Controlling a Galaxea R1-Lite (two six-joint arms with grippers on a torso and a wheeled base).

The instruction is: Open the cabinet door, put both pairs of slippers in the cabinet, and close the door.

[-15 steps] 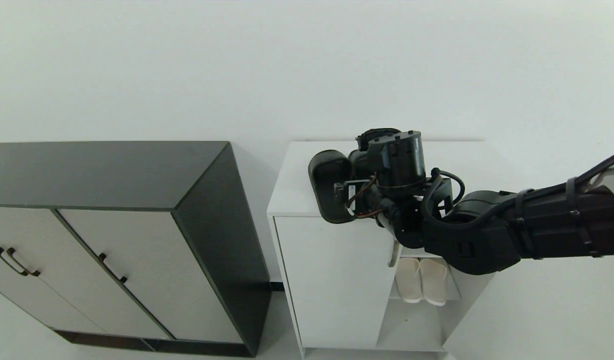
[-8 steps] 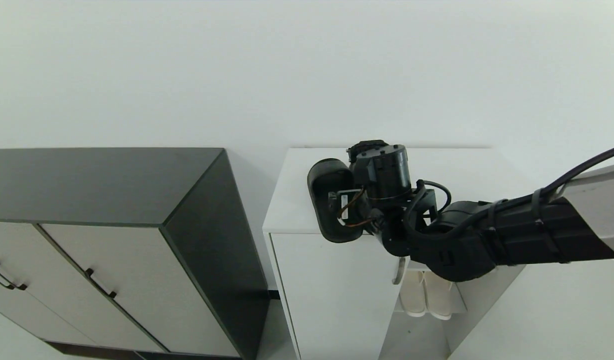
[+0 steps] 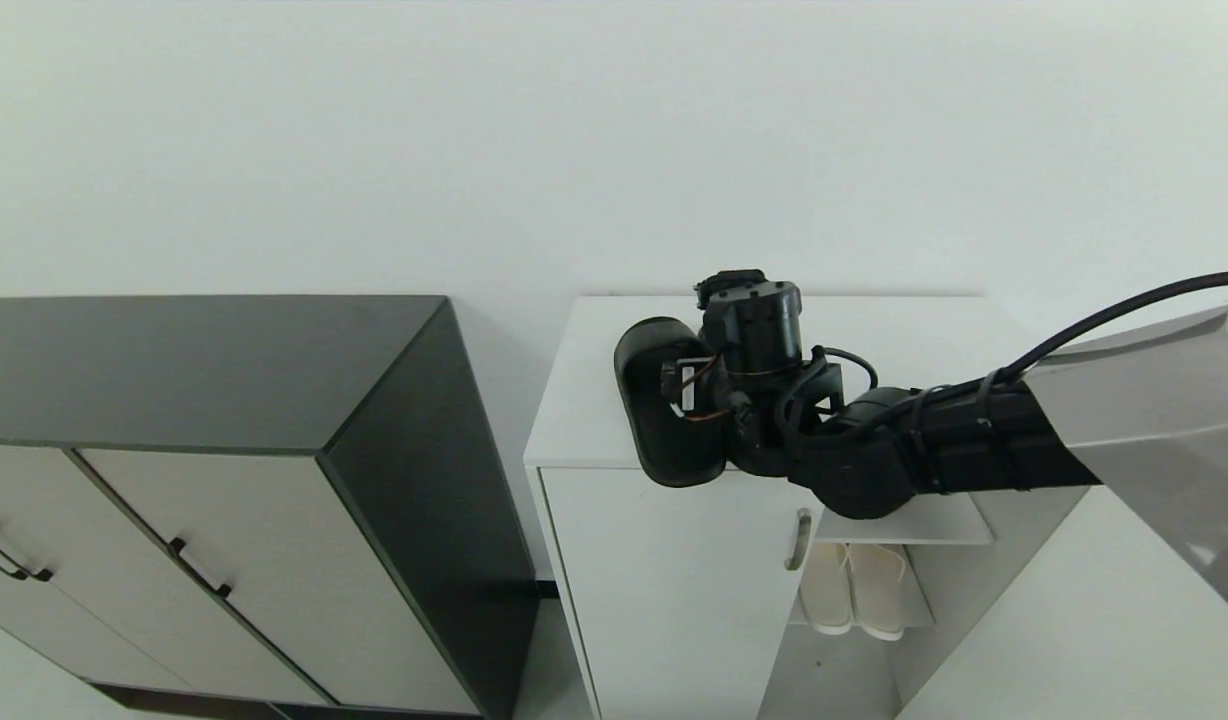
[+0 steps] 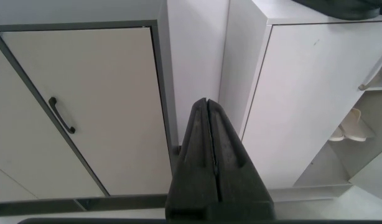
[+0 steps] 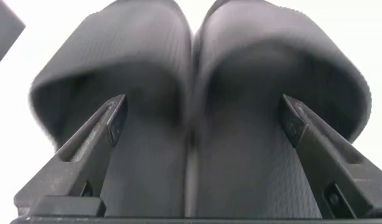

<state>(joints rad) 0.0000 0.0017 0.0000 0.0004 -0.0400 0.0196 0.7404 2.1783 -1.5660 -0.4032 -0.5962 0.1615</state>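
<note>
A pair of black slippers (image 3: 664, 405) stands on edge at the front left of the white cabinet's top (image 3: 914, 335). My right gripper (image 3: 679, 390) is open around the black slippers (image 5: 191, 106), which are side by side between its fingers (image 5: 107, 134). The cabinet's right side stands open, and a pair of white slippers (image 3: 854, 590) lies on a shelf inside. The left door (image 3: 674, 590) with its handle (image 3: 796, 538) is closed. My left gripper (image 4: 206, 109) is shut and empty, low in front of the gap between the two cabinets. The white slippers (image 4: 353, 127) lie off to its side.
A dark cabinet (image 3: 204, 360) with pale doors and dark handles (image 3: 199, 568) stands left of the white one, a narrow gap between them. A plain white wall runs behind both. The opened white door panel (image 3: 1074, 620) stands out at the lower right.
The head camera shifted a second ago. Since then my right arm has stretched further forward over the cabinet top; the black slippers have stayed at the same spot.
</note>
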